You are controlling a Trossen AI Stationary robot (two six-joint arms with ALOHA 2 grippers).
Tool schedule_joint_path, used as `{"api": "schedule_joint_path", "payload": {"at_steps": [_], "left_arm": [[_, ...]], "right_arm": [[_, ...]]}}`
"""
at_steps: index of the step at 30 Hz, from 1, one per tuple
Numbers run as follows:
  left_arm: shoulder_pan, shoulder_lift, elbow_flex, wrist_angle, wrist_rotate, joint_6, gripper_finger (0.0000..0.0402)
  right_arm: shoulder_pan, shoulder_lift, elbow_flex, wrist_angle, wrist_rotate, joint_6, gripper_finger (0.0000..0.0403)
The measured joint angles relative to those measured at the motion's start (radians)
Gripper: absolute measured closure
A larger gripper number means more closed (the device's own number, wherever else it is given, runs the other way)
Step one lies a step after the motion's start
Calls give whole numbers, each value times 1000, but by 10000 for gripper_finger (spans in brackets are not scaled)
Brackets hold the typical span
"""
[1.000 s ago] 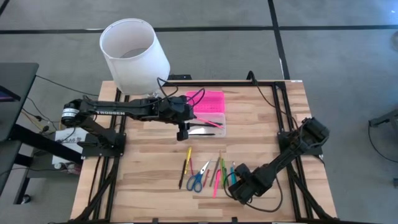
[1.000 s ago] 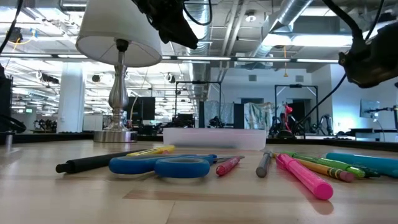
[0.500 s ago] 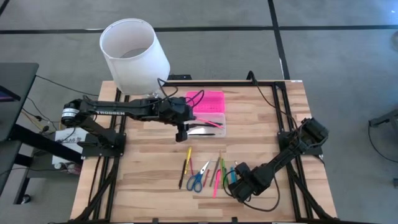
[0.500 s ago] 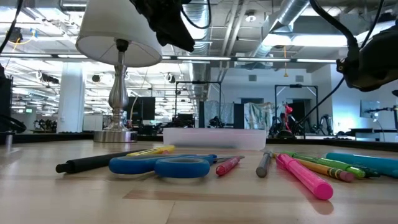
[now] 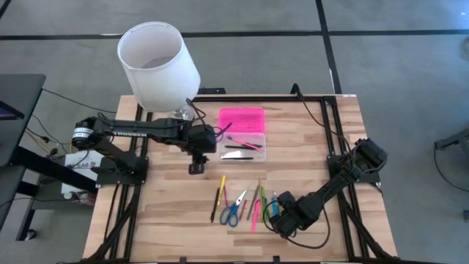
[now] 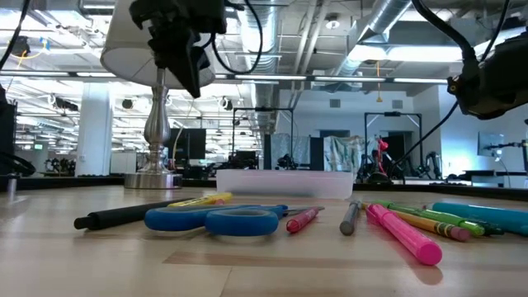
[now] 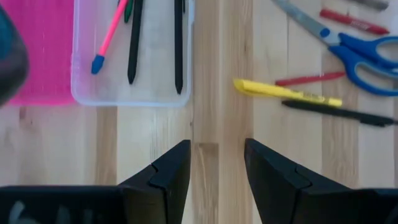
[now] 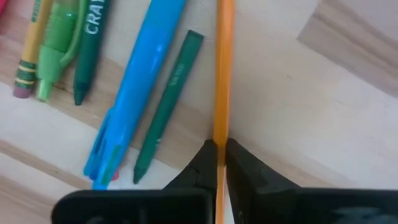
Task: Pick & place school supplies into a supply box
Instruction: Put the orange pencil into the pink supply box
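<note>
The supply box [image 5: 242,133] lies open at the table's middle, its pink lid [image 5: 242,118] on the far side and its clear base [image 7: 130,56] holding a pink pen and two black ones. The school supplies lie in a row near the front edge: blue scissors [image 5: 230,213], a yellow marker [image 7: 286,92], a black pen [image 7: 342,113], a pink marker [image 6: 404,235], a blue marker [image 8: 140,93] and green crayons [image 8: 165,106]. My right gripper [image 8: 221,155] is shut on an orange pencil [image 8: 222,62] at the row's right end. My left gripper [image 7: 217,155] hangs open and empty left of the box. My right gripper pinches the orange pencil's shaft [image 8: 221,134] between its two fingertips [image 8: 205,163]. The fingers come from above, pointing down, one on each side of the pencil. The pencil lies flat on the table, beside the green crayon.
A white lamp [image 5: 157,62] stands at the table's far left corner, its base [image 6: 154,177] behind the supplies in the low view. Black frame rails [image 5: 322,110] run along the table's sides. Bare wood lies between the box and the row.
My left gripper has gone from over the box's clear base toward the table's left and a little toward the near edge, and has tipped to point more steeply down. It stays open and empty. The supplies have not moved.
</note>
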Motion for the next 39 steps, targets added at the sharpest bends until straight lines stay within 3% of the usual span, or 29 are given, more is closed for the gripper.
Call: {"api": "schedule_joint_path", "payload": {"at_steps": [10, 19, 23, 28, 32, 39], "left_arm": [[0, 0, 0, -44, -1, 10, 255], [0, -1, -59, -70, 10, -26, 255], [-14, -1, -111, -35, 26, -80, 255], [-64, -1, -151, 17, 26, -147, 255], [-113, -1, -167, 49, 13, -218, 255], [-215, -32, -175, 65, -99, -380, 255]], "right_arm": [[-13, -82, -8, -136, 33, -30, 401], [-46, -233, -6, -232, 191, -137, 402], [-129, -297, -6, -278, 240, -325, 402], [-306, -350, -4, -272, 267, -675, 403], [-469, -363, -4, -189, 270, -971, 403], [-709, -356, -3, -1, 205, -1362, 403]]}}
